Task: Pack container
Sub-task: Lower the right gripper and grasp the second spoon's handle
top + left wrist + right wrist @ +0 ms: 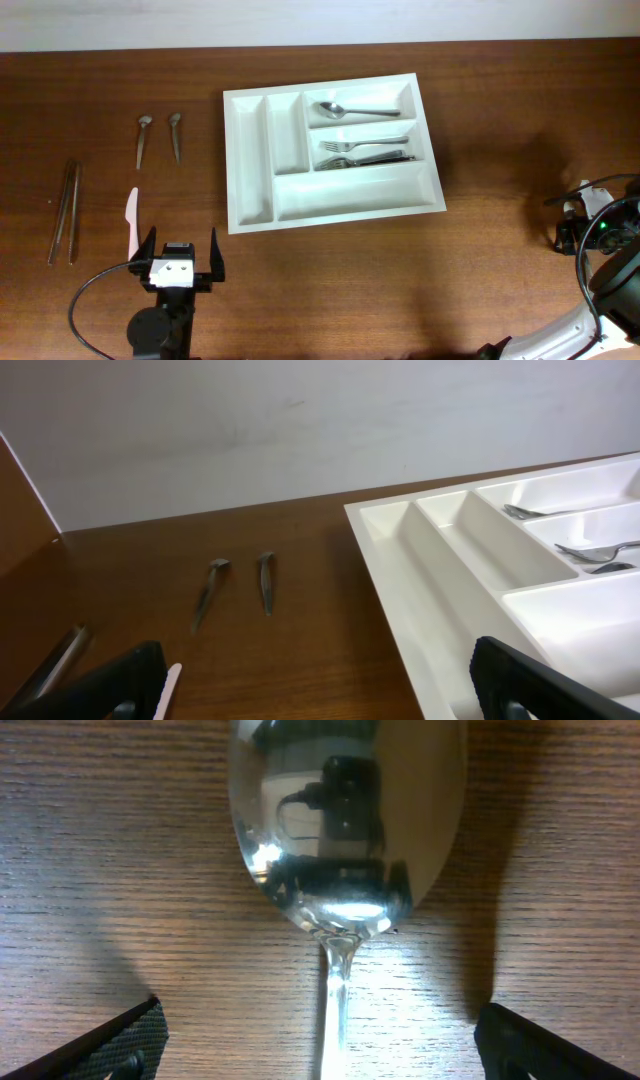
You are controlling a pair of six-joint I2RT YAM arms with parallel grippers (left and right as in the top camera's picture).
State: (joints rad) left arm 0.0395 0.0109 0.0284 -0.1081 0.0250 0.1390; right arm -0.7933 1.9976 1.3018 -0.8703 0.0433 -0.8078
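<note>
The white container [350,192] lies at the table's middle, its far left corner in the left wrist view [440,600]. A spoon [355,109] lies in its far crosswise compartment and forks [365,152] in the middle one. My left gripper [182,240] is open and empty, raised over the table left of the container [320,695]. My right gripper [570,232] is at the far right, pointing down. In the right wrist view it is open [330,1055], its fingers either side of the handle of a shiny metal spoon [345,820] lying on the wood.
Two small spoons [145,140] [176,135] lie left of the container. A pale plastic knife [131,222] lies just left of my left gripper. Two long thin metal pieces [65,212] lie at the far left. The near narrow compartments hold nothing.
</note>
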